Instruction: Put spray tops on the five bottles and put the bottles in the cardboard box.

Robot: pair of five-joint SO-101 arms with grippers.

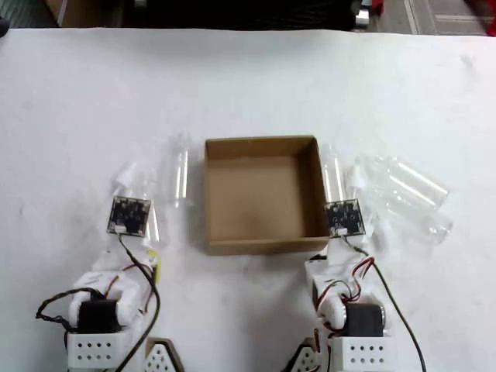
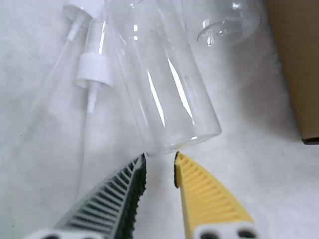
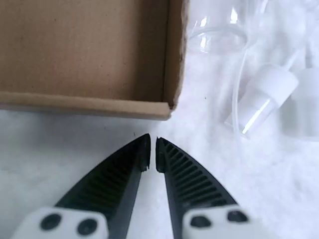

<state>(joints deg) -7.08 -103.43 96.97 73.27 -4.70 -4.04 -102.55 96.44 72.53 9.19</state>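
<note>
The open cardboard box [image 1: 263, 246] sits mid-table with nothing inside. A clear bottle [image 2: 164, 89] lies on its side just ahead of my left gripper [image 2: 159, 163], whose grey and yellow fingers stand narrowly open and hold nothing. Beside that bottle lie two white spray tops [image 2: 92, 67] [image 2: 79, 15] with thin tubes. A second bottle [image 2: 224, 22] lies beyond, near the box wall [image 2: 296, 64]. My right gripper [image 3: 153, 152] is shut and holds nothing, just outside the box corner [image 3: 167, 107]. Past it lie a bottle's end [image 3: 219, 37] and a spray top [image 3: 264, 102].
Right of the box, several clear bottles [image 1: 407, 190] lie on their sides in a loose cluster. Another bottle [image 1: 180, 174] lies left of the box. The white table [image 1: 248, 85] stretches bare behind the box. Both arm bases stand at the near edge.
</note>
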